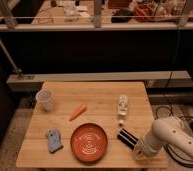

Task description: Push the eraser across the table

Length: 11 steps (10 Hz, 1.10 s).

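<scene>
Just beside the pincer [140, 148], whose state I cannot tell, the eraser [125, 137] lies on the table [95, 92].

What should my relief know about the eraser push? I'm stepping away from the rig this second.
Gripper: low over the table's near right corner, right beside the eraser; contact cannot be judged.
Eraser: lies at an angle near the front right edge, between the orange plate and the gripper.
Done: the arm is at the eraser.
Left: the push itself; the eraser has not crossed the table. The plate sits close on its left, so a straight leftward push would probably hit it.
</scene>
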Tool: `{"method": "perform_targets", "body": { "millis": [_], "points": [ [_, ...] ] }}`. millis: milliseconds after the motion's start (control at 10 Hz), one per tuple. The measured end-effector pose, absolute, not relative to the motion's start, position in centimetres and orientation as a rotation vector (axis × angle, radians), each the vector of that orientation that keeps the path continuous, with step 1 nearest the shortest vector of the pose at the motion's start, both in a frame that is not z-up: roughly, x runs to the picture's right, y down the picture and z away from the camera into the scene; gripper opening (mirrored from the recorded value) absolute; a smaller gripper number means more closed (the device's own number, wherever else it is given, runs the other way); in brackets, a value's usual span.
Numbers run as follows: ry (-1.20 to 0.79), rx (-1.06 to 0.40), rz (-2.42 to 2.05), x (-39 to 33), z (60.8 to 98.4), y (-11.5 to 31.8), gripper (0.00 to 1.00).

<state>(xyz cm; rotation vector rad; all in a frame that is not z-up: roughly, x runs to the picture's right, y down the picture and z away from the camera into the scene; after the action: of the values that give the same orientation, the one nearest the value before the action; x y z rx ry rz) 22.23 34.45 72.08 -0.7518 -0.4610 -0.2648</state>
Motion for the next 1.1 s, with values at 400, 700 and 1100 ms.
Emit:
{"method": "perform_targets", "body": {
  "millis": [400,700,1100],
  "points": [
    [-0.469,-0.753,-0.287,22.0,72.4,34.5,0.02],
    [-0.474,-0.752,-0.298,21.7,72.7,34.6,0.02],
    [-0.483,-0.747,-0.324,21.2,73.3,34.3,0.02]
  ]
}}
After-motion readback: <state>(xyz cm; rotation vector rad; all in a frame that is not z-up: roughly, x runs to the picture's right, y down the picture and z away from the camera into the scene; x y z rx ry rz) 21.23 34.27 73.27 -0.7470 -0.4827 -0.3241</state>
